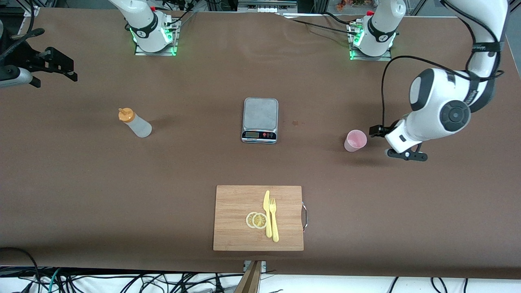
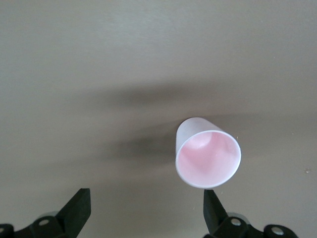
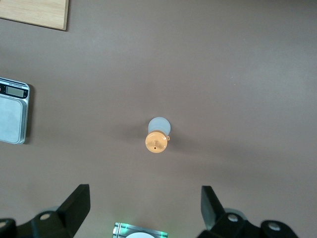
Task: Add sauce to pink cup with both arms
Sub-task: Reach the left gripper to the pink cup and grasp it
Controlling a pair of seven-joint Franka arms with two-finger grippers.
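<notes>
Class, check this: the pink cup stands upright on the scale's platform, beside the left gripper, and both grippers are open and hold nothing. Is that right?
Not quite. The pink cup stands on the table, well off the scale, as the front view shows. The rest holds: it is upright beside the open left gripper, and the right gripper is open too.

High front camera faces the robots; both wrist cameras look straight down.

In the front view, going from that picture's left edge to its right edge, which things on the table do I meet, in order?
Right gripper → sauce bottle → scale → pink cup → left gripper, open beside the cup. The cutting board overlaps the scale's span, so I leave it out.
</notes>
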